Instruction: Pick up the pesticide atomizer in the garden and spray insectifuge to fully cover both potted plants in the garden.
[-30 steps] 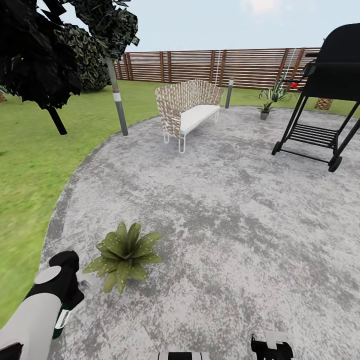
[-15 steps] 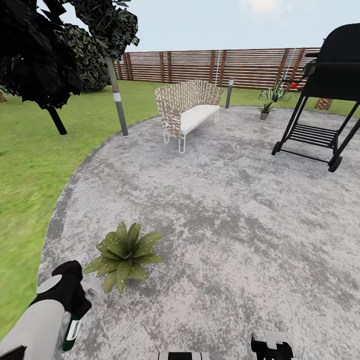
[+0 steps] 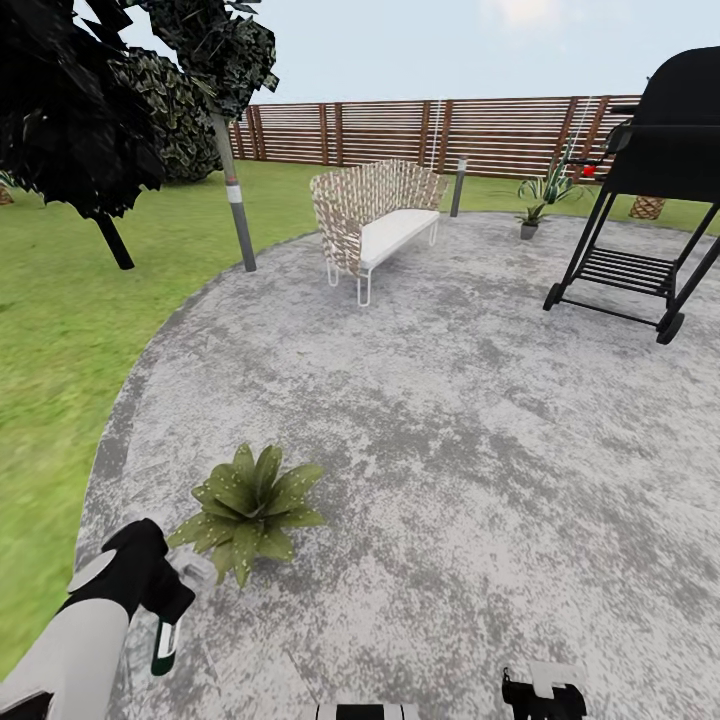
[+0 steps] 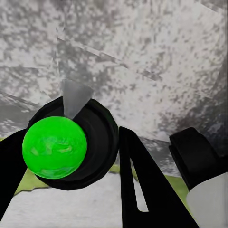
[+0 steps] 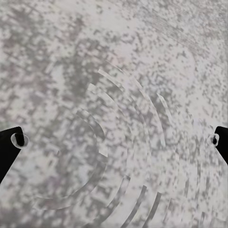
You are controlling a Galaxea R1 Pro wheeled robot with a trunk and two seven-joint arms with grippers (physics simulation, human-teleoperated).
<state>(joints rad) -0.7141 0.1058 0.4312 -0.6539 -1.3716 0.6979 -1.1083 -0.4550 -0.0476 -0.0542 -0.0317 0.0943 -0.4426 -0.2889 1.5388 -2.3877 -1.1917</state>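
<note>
- Our left gripper (image 3: 165,600) is clamped on the pesticide atomizer (image 3: 166,642), low at seven o'clock in the head view.
- The speckled potted plant (image 3: 247,508) sits just beside it, toward one o'clock.
- Our right gripper (image 5: 114,137) hangs spread over the patio (image 3: 450,420).
- We judge spraying is underway; next, aim the nozzle at leaves not yet speckled.

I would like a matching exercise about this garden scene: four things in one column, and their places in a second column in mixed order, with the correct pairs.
Things:
1. spray bottle
2. potted plant
3. wicker seat
4. grill

Places:
A. far right of the patio
B. in the left gripper
C. back of the patio, near the lawn
D. on the paving just ahead of the left gripper

Pairs: 1-B, 2-D, 3-C, 4-A
</note>
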